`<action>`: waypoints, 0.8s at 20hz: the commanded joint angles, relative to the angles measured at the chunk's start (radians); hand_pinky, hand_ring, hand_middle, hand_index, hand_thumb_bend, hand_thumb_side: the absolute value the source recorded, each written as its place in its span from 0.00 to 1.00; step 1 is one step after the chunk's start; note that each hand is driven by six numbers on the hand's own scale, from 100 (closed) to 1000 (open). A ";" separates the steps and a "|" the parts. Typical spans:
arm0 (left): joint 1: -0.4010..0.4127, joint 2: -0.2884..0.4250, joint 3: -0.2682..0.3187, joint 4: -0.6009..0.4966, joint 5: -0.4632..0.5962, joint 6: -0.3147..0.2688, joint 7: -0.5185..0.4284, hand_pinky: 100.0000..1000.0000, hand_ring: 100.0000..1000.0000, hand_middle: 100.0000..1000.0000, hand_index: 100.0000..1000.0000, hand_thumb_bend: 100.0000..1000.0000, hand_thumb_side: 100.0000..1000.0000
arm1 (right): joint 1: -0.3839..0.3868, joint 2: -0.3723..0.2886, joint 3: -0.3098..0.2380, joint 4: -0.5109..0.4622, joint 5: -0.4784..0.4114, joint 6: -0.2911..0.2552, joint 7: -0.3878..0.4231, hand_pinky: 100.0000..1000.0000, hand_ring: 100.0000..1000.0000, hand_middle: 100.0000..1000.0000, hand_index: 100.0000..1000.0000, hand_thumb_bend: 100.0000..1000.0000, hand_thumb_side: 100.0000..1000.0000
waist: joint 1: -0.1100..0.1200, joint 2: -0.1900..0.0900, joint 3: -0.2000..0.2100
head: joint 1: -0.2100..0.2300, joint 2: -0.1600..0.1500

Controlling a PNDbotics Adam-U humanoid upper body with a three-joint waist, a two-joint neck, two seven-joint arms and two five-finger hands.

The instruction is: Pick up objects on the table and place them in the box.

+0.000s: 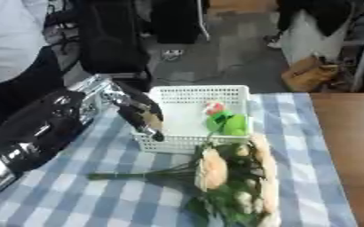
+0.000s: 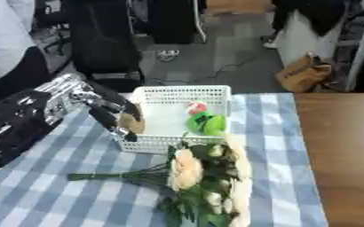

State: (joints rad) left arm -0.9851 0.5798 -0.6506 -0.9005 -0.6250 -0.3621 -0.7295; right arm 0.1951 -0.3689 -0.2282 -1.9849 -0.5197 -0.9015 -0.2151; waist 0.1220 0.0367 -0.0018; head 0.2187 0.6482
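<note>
1. Nearest the viewer, a bouquet of artificial flowers (image 1: 231, 177) lies flat on the blue-and-white checked cloth (image 1: 76, 195) that covers the tabletop (image 1: 348, 146). Cream and peach blooms with green leaves point toward the near right; the green stems (image 1: 138, 174) extend left across the cloth.
2. The top of the bouquet is touching or just short of the near wall of the box; which cannot be determined.
3. The box is a white perforated plastic basket (image 1: 187, 142), standing upright on the cloth just beyond the bouquet.
4. Inside the basket, at its right side, lies a green object (image 1: 230, 123) with a small red-and-white object (image 1: 214, 107) just beyond it. Their exact nature cannot be determined.
5. The left arm (image 1: 37, 128), black with silver joints, enters from the left side. The left hand (image 1: 142, 116) is positioned at the left wall of the basket, over its rim. Its fingers (image 1: 156, 133) are curled downward around a tan object (image 2: 131, 122); the object is mostly hidden and cannot be identified.
6. To the right of the cloth, bare brown wood of the tabletop is exposed.
</note>
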 commanded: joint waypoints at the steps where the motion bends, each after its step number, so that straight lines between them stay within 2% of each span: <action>1: -0.011 0.022 -0.010 -0.024 0.029 -0.180 -0.177 0.82 0.95 0.95 1.00 0.63 1.00 | -0.002 -0.030 -0.004 -0.015 -0.008 -0.006 0.002 0.69 0.75 0.58 0.63 0.00 0.97 | -0.002 -0.023 0.000 | 0.003 0.000; 7: 0.006 0.063 -0.032 -0.127 0.109 -0.135 -0.177 0.79 0.94 0.94 1.00 0.54 1.00 | -0.001 -0.032 -0.001 -0.015 -0.009 -0.006 0.006 0.69 0.75 0.58 0.63 0.00 0.97 | 0.001 -0.024 0.000 | 0.001 0.006; 10: 0.027 0.103 -0.055 -0.219 0.167 -0.099 -0.177 0.79 0.94 0.94 1.00 0.51 1.00 | 0.000 -0.034 -0.001 -0.015 -0.011 -0.006 0.007 0.69 0.75 0.58 0.63 0.00 0.97 | 0.003 -0.025 0.000 | -0.004 0.005; 16: 0.072 0.181 -0.094 -0.397 0.298 0.021 -0.177 0.78 0.94 0.94 1.00 0.48 1.00 | 0.004 -0.040 -0.001 -0.015 -0.014 -0.006 0.008 0.69 0.75 0.58 0.63 0.00 0.97 | 0.007 -0.031 0.002 | -0.007 0.013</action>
State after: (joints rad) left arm -0.9008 0.7123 -0.7470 -1.2574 -0.3544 -0.2753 -0.8163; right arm 0.2034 -0.3779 -0.2272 -1.9849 -0.5286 -0.9014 -0.2068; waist 0.1220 0.0267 -0.0006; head 0.2140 0.6575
